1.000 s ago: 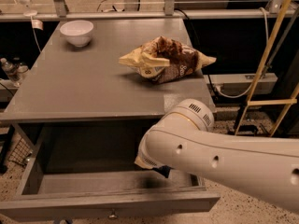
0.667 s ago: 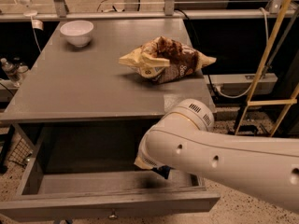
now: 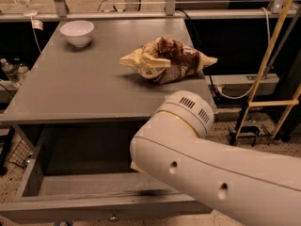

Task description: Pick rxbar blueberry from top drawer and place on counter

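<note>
The top drawer (image 3: 94, 205) is pulled open below the counter (image 3: 84, 84); its grey floor shows on the left and its small round knob (image 3: 113, 216) on the front panel. My white arm (image 3: 197, 168) reaches down into the right part of the drawer. The gripper is hidden behind the arm, inside the drawer. The rxbar blueberry is out of view; the visible part of the drawer floor holds nothing.
A yellow-and-brown chip bag (image 3: 164, 60) lies on the right of the counter. A white bowl (image 3: 77, 33) stands at the back left. A yellow ladder (image 3: 273, 65) and cables stand to the right of the cabinet.
The arm has shifted slightly left and covers more of the drawer. A dark bit seen under the arm earlier no longer shows.
</note>
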Tool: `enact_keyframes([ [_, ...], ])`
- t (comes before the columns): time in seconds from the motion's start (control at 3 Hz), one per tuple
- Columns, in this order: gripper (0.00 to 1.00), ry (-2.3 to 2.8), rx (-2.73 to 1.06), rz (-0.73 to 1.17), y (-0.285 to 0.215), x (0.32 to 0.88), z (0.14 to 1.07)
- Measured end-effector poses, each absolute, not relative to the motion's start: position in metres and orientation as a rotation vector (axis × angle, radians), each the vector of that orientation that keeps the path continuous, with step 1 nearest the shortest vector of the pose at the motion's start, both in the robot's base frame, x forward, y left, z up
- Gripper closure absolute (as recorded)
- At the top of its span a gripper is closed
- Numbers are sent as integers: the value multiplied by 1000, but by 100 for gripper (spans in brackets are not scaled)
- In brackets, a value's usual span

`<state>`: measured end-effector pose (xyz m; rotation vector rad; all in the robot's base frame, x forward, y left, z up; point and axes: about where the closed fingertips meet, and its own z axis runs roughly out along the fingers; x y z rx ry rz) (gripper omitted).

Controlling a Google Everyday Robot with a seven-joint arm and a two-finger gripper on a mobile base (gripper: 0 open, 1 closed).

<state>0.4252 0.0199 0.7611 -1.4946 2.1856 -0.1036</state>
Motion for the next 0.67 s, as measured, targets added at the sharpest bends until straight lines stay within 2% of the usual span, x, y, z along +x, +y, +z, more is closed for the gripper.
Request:
enact_keyframes([
  [0.67,100,2121,-1600,-241,41,434,823],
])
